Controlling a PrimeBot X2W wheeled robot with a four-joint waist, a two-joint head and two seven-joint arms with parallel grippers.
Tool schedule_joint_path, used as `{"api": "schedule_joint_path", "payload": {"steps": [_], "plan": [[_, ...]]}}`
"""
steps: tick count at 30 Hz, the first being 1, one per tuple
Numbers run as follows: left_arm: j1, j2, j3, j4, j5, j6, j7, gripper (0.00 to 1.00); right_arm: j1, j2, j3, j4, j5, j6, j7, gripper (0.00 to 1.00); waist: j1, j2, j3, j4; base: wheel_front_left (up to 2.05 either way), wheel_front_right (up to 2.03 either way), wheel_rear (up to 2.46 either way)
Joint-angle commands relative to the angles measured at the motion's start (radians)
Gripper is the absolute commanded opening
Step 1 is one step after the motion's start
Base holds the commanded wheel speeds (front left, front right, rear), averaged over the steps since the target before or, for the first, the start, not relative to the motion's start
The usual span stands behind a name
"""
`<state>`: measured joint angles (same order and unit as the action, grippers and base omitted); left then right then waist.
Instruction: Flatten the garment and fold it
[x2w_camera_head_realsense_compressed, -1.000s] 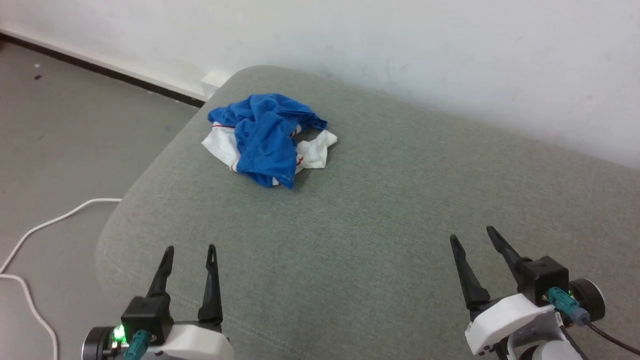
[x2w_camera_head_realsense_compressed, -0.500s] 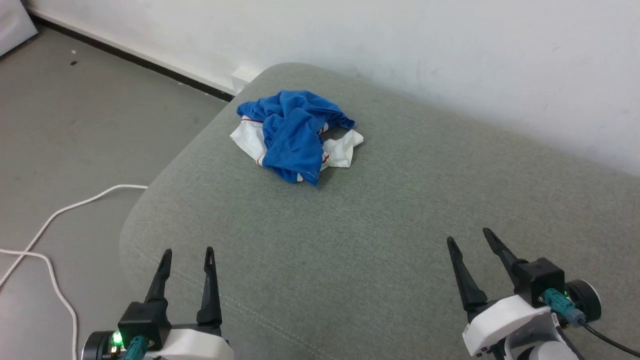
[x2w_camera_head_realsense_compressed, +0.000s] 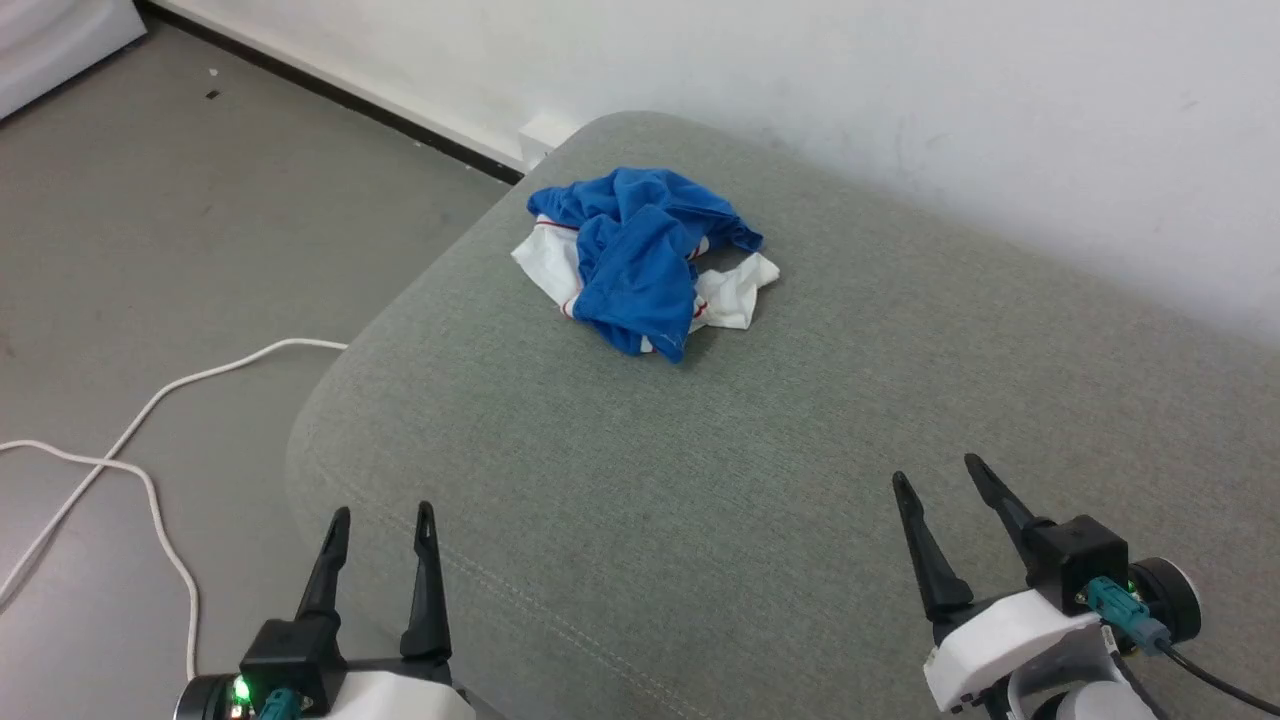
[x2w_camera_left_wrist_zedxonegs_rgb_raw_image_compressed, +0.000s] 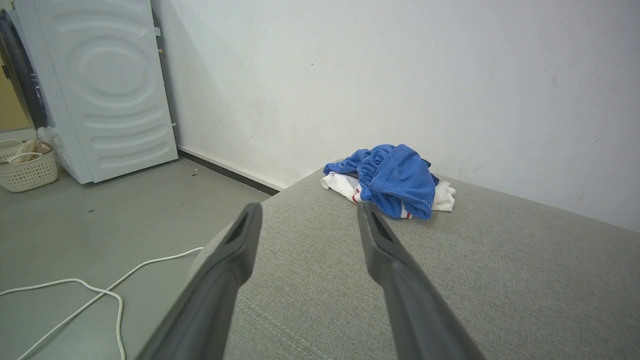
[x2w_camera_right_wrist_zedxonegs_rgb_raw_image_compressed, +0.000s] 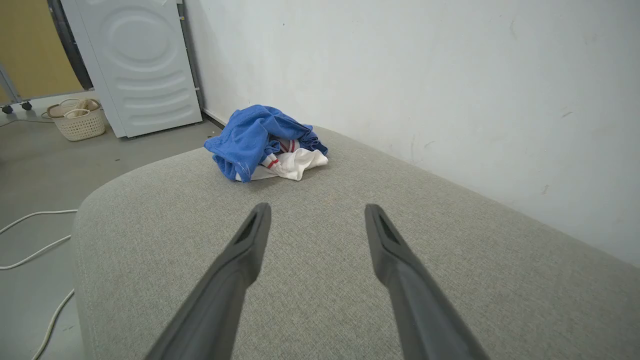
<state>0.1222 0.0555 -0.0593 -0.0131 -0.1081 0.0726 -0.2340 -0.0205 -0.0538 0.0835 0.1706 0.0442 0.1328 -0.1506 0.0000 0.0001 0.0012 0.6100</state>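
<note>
Left gripper (x2w_camera_head_realsense_compressed: 383, 510) and right gripper (x2w_camera_head_realsense_compressed: 936, 469) sit at the near side of the grey-green cushion (x2w_camera_head_realsense_compressed: 700, 480), each with fingers spread wide and nothing between them. Bare upholstery stretches ahead of both. A white cable (x2w_camera_head_realsense_compressed: 150, 400) loops over the floor (x2w_camera_head_realsense_compressed: 200, 200) off the cushion's left edge. The garment (x2w_camera_head_realsense_compressed: 635, 265) lies crumpled, blue over white, near the cushion's far left corner, well apart from both grippers. Beyond it rises the wall (x2w_camera_head_realsense_compressed: 900, 80), with a washing machine (x2w_camera_left_wrist_zedxonegs_rgb_raw_image_compressed: 115, 90) and a basket (x2w_camera_left_wrist_zedxonegs_rgb_raw_image_compressed: 25, 167) further left.

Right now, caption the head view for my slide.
Crumpled royal-blue and white jersey T-shirt lying untouched on a grey fabric cushion.
</note>
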Motion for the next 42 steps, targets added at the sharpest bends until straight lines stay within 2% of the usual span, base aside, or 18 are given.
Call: {"api": "schedule_joint_path", "payload": {"steps": [1,9,23,27,29,34,39,42], "plan": [[0.01,-0.005,-0.003,0.002,-0.009,0.007,-0.01,1.0,-0.018,0.003,0.002,0.003,-0.001,-0.002,-0.008,1.0,0.0,-0.0001,0.003,0.012,0.0,0.0,0.0],[0.014,-0.005,-0.017,0.005,-0.02,0.016,-0.027,1.0,-0.019,0.004,-0.001,0.004,-0.001,-0.002,-0.018,1.0,0.0,-0.0001,0.009,0.051,0.0,0.0,0.0],[0.009,-0.005,-0.025,0.002,-0.023,0.02,-0.028,1.0,-0.017,0.004,-0.009,-0.006,-0.005,-0.002,-0.017,1.0,0.0,-0.0001,0.021,0.043,0.0,0.0,0.0],[-0.012,-0.005,-0.045,-0.02,-0.061,0.011,-0.028,1.0,-0.014,0.004,-0.017,-0.025,-0.009,-0.002,-0.008,1.0,0.0,-0.0001,0.032,0.042,0.0,0.0,0.0],[-0.041,-0.005,-0.056,-0.046,-0.086,-0.003,-0.028,1.0,-0.012,0.004,-0.021,-0.042,-0.012,-0.002,0.004,1.0,0.0,-0.0001,0.039,0.041,0.0,0.0,0.0],[-0.163,0.031,-0.061,-0.083,-0.04,-0.034,-0.025,1.0,-0.014,0.004,-0.03,-0.097,-0.022,-0.002,0.04,1.0,0.0,-0.0001,0.063,0.029,0.0,0.0,0.0],[-0.356,0.043,-0.067,-0.129,-0.039,-0.045,0.095,1.0,-0.022,-0.004,-0.038,-0.17,-0.031,-0.002,0.082,1.0,0.0,-0.0001,0.109,0.011,0.0,0.0,0.0],[-0.486,0.075,-0.053,-0.116,-0.028,-0.052,0.174,1.0,-0.03,-0.016,-0.027,-0.215,-0.033,-0.002,0.112,1.0,0.0,-0.0001,0.148,-0.014,0.0,0.0,0.0]]}}
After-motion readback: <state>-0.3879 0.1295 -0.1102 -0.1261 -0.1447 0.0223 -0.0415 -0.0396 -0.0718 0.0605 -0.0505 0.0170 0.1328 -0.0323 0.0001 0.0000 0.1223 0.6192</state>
